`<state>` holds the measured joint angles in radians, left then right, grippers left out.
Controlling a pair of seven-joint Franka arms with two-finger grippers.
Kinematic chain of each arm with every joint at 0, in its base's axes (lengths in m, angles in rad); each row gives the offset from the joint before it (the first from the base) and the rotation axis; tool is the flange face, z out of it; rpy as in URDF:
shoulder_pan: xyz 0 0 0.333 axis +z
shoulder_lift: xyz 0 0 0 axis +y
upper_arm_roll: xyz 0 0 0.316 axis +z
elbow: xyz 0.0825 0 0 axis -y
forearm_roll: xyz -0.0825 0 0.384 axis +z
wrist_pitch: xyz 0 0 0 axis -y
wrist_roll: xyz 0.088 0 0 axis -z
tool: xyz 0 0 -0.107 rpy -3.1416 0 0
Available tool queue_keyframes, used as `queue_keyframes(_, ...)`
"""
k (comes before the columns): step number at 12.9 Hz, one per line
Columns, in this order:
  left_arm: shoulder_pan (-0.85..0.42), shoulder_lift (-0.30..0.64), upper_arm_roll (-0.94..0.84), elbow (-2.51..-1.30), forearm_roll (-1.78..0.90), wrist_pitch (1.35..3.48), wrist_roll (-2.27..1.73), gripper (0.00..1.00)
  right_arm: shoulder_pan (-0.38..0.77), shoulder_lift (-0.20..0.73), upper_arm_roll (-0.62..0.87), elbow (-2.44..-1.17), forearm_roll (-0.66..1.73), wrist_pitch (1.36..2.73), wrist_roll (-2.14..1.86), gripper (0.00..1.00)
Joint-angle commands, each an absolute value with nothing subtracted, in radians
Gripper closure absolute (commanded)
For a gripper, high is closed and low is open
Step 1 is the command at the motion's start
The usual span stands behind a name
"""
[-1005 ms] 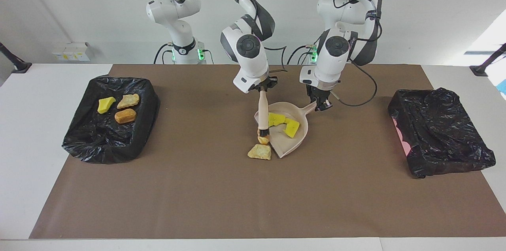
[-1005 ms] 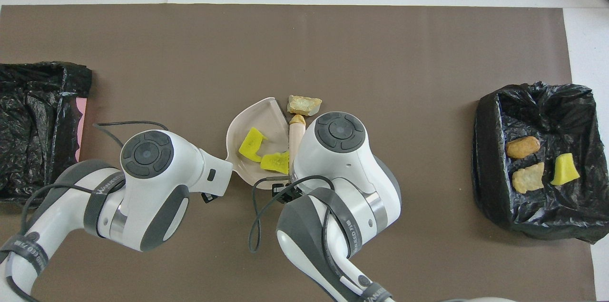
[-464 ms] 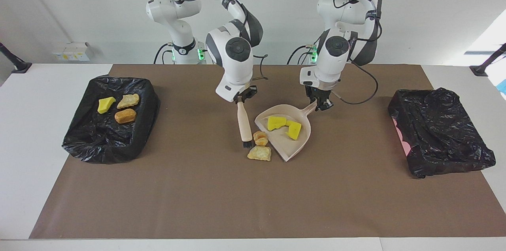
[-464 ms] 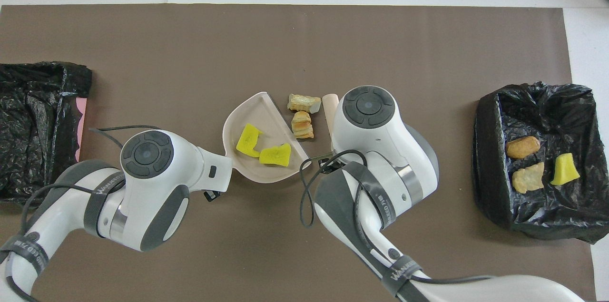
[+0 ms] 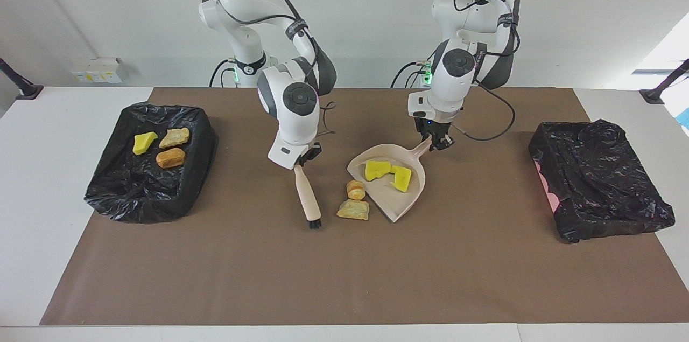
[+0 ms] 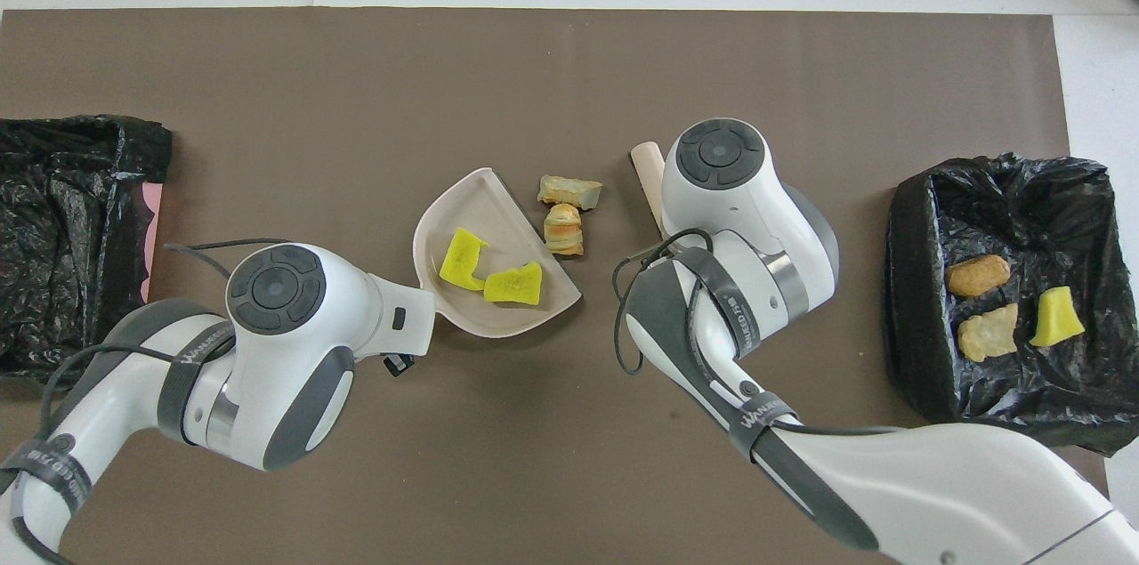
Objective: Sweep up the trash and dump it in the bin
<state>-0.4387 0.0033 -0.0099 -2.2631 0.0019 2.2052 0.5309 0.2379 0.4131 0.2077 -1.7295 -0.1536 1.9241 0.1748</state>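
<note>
My left gripper [image 5: 437, 141] is shut on the handle of the beige dustpan [image 5: 397, 203], which rests on the mat mid-table. Two yellow wedges of trash [image 5: 378, 169] [image 5: 401, 178] lie in the pan, also in the overhead view [image 6: 463, 257] [image 6: 514, 283]. Two bread pieces [image 5: 354, 189] [image 5: 353, 209] lie on the mat just outside the pan's mouth. My right gripper [image 5: 301, 162] is shut on the beige brush [image 5: 307, 196]. Its bristles point down at the mat beside the bread, toward the right arm's end.
A black-bagged bin [image 5: 107, 191] at the right arm's end holds a yellow wedge [image 5: 144, 142] and two bread pieces [image 5: 175, 137] [image 5: 170, 158]. A second black-bagged bin [image 5: 597, 180] stands at the left arm's end. A brown mat [image 5: 344, 277] covers the table.
My right gripper has swung the brush away from the pan's mouth toward the right arm's end. The two bread pieces stay on the mat. The dustpan has shifted slightly.
</note>
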Motion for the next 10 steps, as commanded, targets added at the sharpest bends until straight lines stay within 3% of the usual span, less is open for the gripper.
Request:
queue_keyframes(1,-0.442,-0.003,-0.006,-2.281,0.009,2.23,0.506,1.0,0.264,0.515,0.225,-1.602,-0.183,1.911,0.156,1.0)
queue_keyframes(4,-0.442,-0.003,-0.006,-2.281,0.009,2.23,0.506,1.0,0.319,0.52,0.263,-1.608,-0.166,1.922,0.138,1.0)
queue_keyframes(10,-0.443,-0.003,-0.006,-2.281,0.009,2.23,0.506,1.0,0.304,0.485,0.342,-1.629,0.03,1.852,0.022,1.0)
